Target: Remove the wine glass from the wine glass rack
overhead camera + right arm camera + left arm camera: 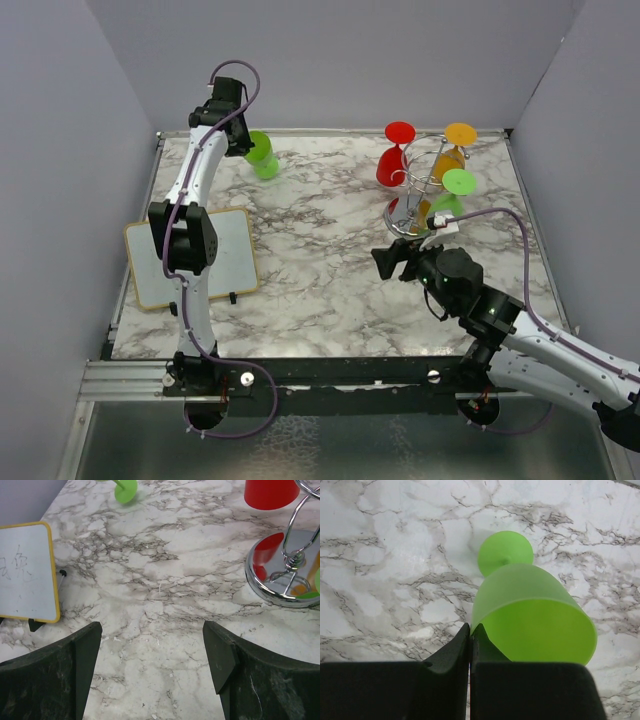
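Overhead looks down; wrist views close, sharing marble table (320,270).

Standing here, the only writing I am seeing is on the small yellow-framed whiteboard (25,572) propped up at a slant on the marble table. A few faint grey handwritten strokes are showing near its left side in the right wrist view. They are looking like two characters, but they are too pale and smudged for me to read. From overhead the whiteboard (228,262) is looking blank.
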You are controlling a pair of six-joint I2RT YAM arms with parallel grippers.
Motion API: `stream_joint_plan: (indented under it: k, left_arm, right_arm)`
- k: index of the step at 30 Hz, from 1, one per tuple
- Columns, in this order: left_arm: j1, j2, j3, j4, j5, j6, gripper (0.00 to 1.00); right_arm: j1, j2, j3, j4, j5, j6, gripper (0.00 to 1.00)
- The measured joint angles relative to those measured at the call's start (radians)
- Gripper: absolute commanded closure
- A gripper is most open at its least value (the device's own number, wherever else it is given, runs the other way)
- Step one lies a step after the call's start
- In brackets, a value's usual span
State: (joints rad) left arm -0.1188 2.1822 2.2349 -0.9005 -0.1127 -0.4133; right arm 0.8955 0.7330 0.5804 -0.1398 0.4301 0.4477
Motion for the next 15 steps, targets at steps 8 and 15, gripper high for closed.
stream_joint_plan:
  k: [8,15]
  left_arm:
    - [0.0,0.001,0.0,-0.04,-0.009,0.001,0.96]
    - [0.002,0.0,-0.008,-0.055,-0.009,0.006,0.94]
  right_arm:
    - [0.0,-0.002,0.0,0.0,0.003,0.0,0.17]
    - [0.0,-0.009,0.0,-0.003,0.003,0.002,0.17]
